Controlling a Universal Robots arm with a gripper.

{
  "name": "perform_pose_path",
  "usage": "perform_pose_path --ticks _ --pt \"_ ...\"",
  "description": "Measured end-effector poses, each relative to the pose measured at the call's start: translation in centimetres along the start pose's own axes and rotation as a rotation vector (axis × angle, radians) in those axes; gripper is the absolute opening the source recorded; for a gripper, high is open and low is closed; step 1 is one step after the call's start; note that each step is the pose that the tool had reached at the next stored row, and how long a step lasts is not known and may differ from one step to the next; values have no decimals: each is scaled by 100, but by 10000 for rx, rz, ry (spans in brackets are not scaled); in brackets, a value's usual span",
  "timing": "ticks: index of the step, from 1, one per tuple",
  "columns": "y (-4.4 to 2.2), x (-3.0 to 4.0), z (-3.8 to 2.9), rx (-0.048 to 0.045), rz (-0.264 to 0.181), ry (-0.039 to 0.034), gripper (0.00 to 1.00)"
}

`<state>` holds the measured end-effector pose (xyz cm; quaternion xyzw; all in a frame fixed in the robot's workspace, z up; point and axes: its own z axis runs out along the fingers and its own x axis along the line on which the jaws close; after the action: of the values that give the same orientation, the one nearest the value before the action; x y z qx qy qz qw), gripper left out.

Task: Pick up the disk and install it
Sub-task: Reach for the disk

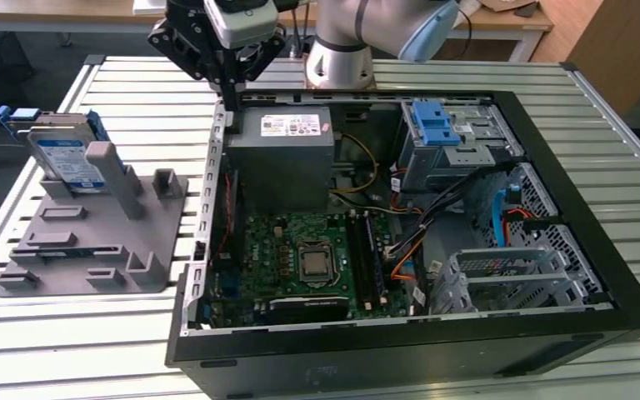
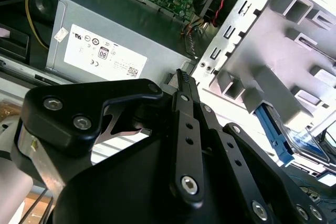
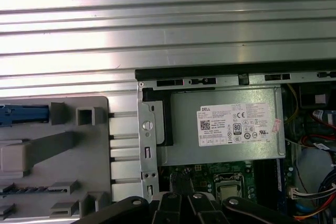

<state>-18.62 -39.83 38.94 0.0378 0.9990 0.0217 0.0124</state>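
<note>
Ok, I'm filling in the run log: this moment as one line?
hand: shut, empty, above computer case corner by power supply | disk: standing in grey fixture, ungrasped

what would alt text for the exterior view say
A robot arm's gripper hangs shut and empty over the edge of an open computer case, near its power supply. On the exterior view's left, the disk stands in a grey holder.

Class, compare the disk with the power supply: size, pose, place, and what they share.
The disk is thin and blue-framed; the power supply is a bulky plain grey box. The disk stands on edge in the grey holder outside the case; the power supply sits inside it. Both carry labels.
</note>
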Motion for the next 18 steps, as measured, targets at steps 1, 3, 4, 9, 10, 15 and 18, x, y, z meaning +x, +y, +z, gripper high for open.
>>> perform_pose_path --ticks 1,3,4,9,10,15,18 --pt "0 1 0 0 1 0 11" --pt "0 2 0 -1 1 0 11" --pt "0 4 0 -1 1 0 11" --pt "-1 19 1 -1 1 0 11" --pt "-2 26 0 -1 2 -1 11" --pt "-3 46 2 -1 1 -1 11" --pt "-4 52 3 0 1 3 11"
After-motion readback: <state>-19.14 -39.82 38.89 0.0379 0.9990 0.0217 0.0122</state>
